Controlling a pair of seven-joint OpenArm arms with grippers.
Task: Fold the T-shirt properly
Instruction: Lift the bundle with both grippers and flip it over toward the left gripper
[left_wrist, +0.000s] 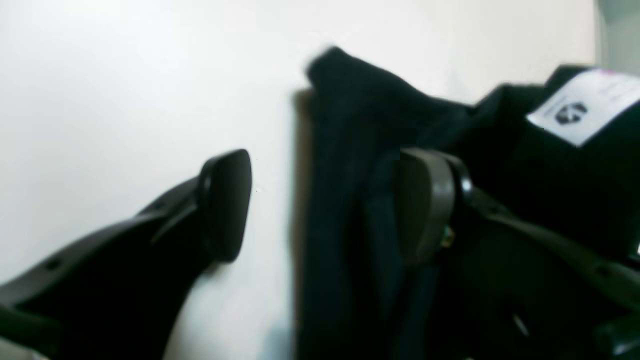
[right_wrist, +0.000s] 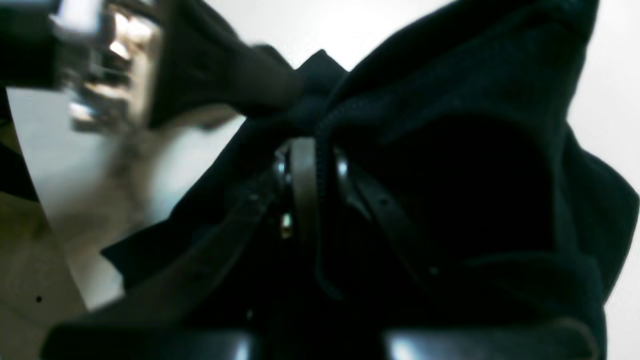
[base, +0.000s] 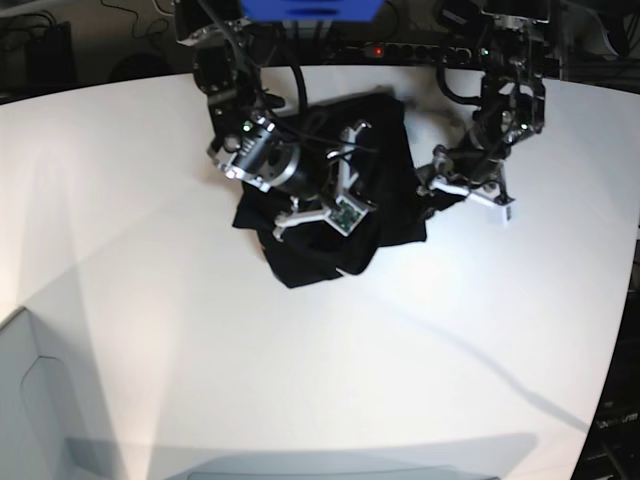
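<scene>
Nearest in the right wrist view, the right gripper has its jaws pressed together on a bunched fold of the T-shirt, whose black cloth drapes over and past both fingers and hides most of what lies beyond. In the left wrist view, the left gripper stands wide apart and holds nothing: one finger lies over bare table, the other over the shirt's edge, with a strip of dark cloth between them. Beyond that finger a white tag shows on the fabric. Farther off, the base view shows the shirt as a crumpled dark heap on the white table, under and between the two arms, not spread flat.

Risks, as judged: the right gripper seems to hold several layers at once, so a lift could drag the whole heap instead of one edge. The left gripper, closing where it stands, may catch only a thin edge and slip, or pinch a mid-panel fold, leaving the shirt twisted.
</scene>
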